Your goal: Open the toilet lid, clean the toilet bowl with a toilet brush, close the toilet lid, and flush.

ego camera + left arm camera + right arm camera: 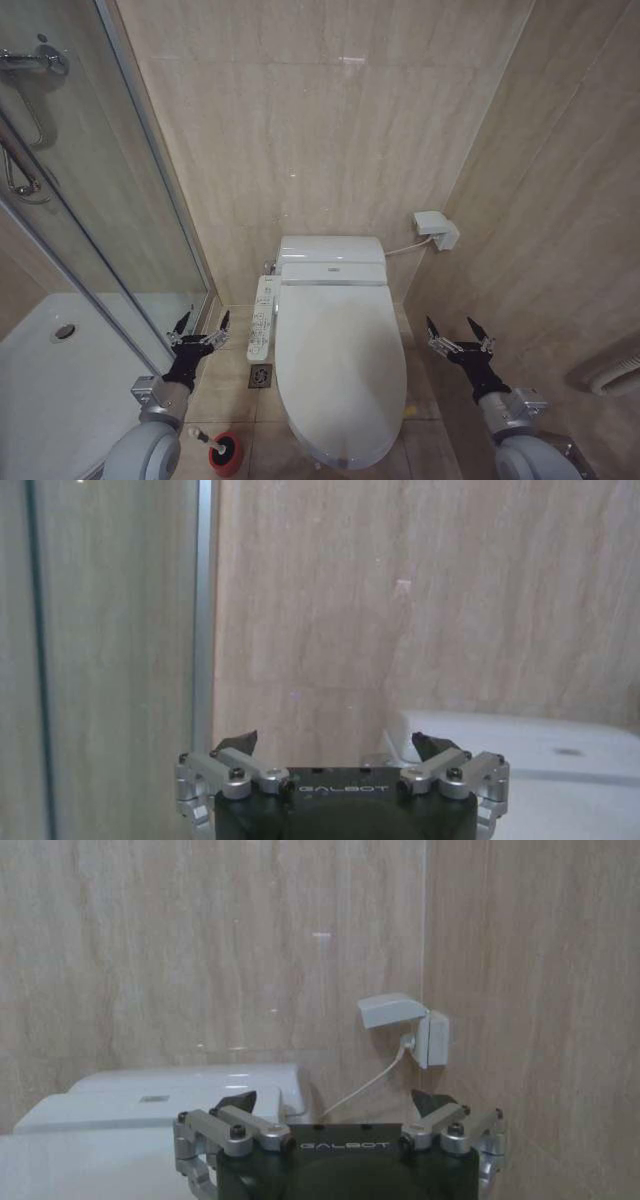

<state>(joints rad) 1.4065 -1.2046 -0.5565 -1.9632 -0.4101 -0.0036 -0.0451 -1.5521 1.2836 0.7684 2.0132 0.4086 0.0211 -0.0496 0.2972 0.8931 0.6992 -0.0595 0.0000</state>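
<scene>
The glossy oval lid (pixel 340 370) lies shut on the bowl. Left claw (pixel 203 327) and right claw (pixel 458 333) flank it, spread wide, empty. The brush (pixel 203 437) rests in its round red holder (pixel 226 453) on the floor.

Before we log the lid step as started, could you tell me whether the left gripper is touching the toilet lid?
Apart. In the head view the left gripper, open, is raised beside the toilet, with bare floor and the side panel between it and the closed toilet lid.
</scene>
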